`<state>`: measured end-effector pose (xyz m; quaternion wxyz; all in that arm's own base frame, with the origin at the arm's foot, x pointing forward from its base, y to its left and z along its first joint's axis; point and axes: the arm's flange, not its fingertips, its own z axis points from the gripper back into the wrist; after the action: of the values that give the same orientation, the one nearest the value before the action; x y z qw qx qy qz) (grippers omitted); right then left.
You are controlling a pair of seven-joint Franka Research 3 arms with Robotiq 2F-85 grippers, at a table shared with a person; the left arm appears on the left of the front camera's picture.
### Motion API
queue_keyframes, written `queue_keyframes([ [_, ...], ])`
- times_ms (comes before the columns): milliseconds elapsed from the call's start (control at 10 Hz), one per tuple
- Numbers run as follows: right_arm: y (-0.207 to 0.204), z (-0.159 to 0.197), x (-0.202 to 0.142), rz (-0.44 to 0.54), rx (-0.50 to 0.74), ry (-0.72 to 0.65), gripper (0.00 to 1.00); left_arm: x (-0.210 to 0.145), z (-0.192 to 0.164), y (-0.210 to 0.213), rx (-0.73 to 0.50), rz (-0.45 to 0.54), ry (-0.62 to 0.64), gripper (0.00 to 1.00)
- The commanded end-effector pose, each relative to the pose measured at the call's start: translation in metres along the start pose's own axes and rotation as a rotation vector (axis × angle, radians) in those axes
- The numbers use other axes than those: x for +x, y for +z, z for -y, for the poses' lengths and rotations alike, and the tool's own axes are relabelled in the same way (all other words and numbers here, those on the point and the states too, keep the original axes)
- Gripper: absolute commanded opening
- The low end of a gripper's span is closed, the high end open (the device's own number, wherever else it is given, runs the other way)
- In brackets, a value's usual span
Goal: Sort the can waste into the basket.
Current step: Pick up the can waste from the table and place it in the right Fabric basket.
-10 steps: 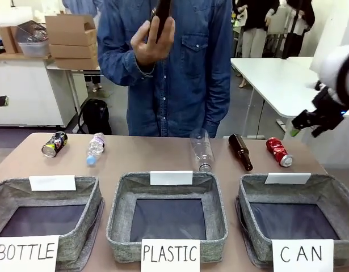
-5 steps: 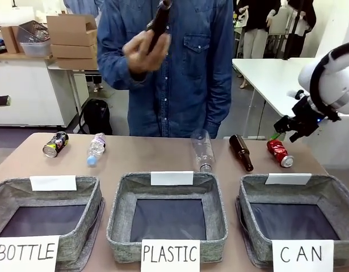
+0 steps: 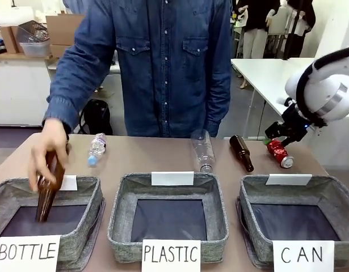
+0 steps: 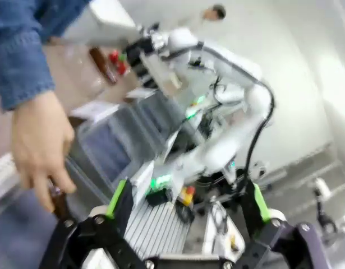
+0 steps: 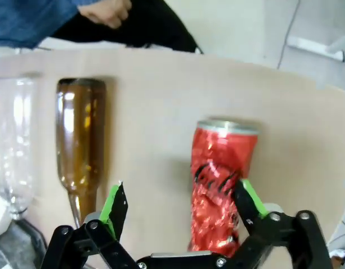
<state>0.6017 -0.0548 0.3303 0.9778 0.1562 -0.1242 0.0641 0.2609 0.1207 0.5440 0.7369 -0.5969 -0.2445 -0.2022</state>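
Note:
The crushed red can lies on the table at the far right, just behind the grey basket with the "CAN" sign. My right gripper hovers open right above the can's far end. In the right wrist view the red can lies lengthwise beside the right-hand green pad, partly inside the open right gripper. My left gripper is open with nothing between its fingers, near the person's hand.
A brown bottle and a clear plastic bottle lie left of the can. A small plastic bottle lies far left. The person's hand lowers a brown bottle into the "BOTTLE" basket. The "PLASTIC" basket stands in the middle.
My right gripper came left and down to the red can. The person brought the brown bottle from chest height down into the "BOTTLE" basket.

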Motion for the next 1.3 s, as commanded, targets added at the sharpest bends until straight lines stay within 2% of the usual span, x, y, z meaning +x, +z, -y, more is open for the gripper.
queue_keyframes([
  [0,-0.017,0.004,0.025,-0.005,-0.073,-0.031,1.00,-0.015,0.014,0.051,0.094,-0.025,-0.072,1.00],
  [100,-0.021,0.006,0.030,0.000,-0.077,-0.017,1.00,0.000,0.000,0.000,0.000,0.000,0.000,1.00],
  [900,-0.026,0.005,0.036,-0.017,-0.145,-0.004,1.00,0.000,0.000,0.000,0.000,0.000,0.000,1.00],
  [1000,-0.028,0.002,0.035,-0.016,-0.155,0.032,1.00,0.000,0.000,0.000,0.000,0.000,0.000,1.00],
  [1100,-0.029,0.001,0.035,-0.027,-0.157,0.048,0.42,0.000,0.000,0.000,0.000,0.000,0.000,1.00],
  [1200,-0.030,0.002,0.035,-0.028,-0.163,0.054,0.42,0.000,0.000,0.000,0.000,0.000,0.000,1.00],
])
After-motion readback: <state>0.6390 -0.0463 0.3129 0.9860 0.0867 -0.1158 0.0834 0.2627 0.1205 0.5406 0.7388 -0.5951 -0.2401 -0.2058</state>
